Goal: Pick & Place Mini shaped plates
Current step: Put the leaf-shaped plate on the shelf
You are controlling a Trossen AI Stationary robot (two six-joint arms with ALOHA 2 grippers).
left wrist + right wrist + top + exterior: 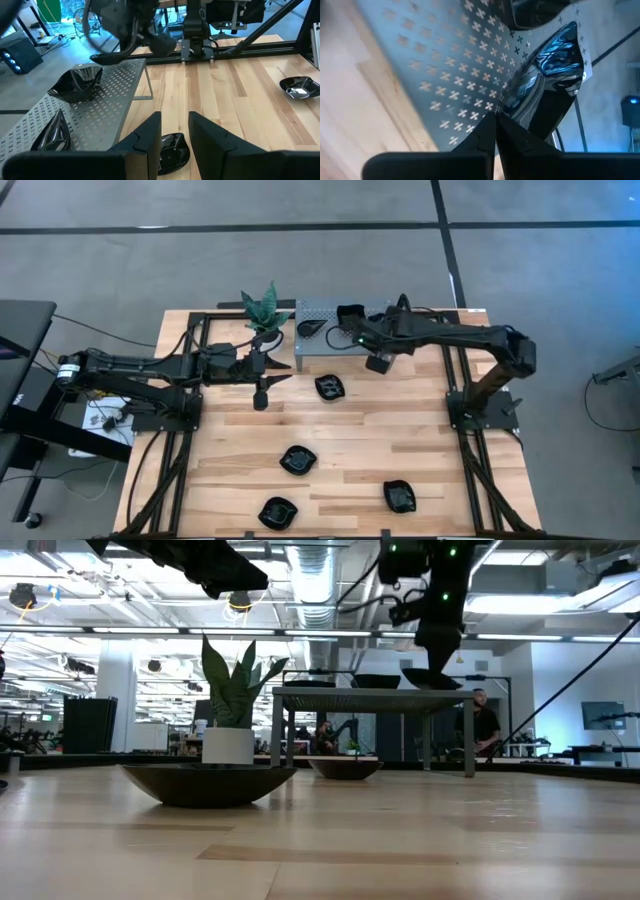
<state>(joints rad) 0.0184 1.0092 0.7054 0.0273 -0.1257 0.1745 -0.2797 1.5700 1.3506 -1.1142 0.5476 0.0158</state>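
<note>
Several glossy black mini plates are in view. Two lie on the grey perforated rack (325, 330): a leaf-shaped one (50, 132) and a wavy one (75, 85). Others lie on the wooden table, one (330, 387) near the rack and three (298, 460) toward the near edge. My right gripper (375, 362) is over the rack's right part, shut on another plate (545, 85), which also shows in the left wrist view (107, 57). My left gripper (175, 135) is open and hovers above the table left of the rack, with nothing between its fingers. My right gripper pinches the plate's rim (512, 107) between its two fingertips, coming from above at a slant. The plate hangs beyond the fingertips, close over the rack's top (432, 678). Whether it touches the rack, I cannot tell.
A small white pot with a green plant (263, 315) stands left of the rack at the table's far edge. Black frame rails run along the table's sides. A person (485, 725) shows in the room beyond. Bare wood lies between the plates at the table's middle.
</note>
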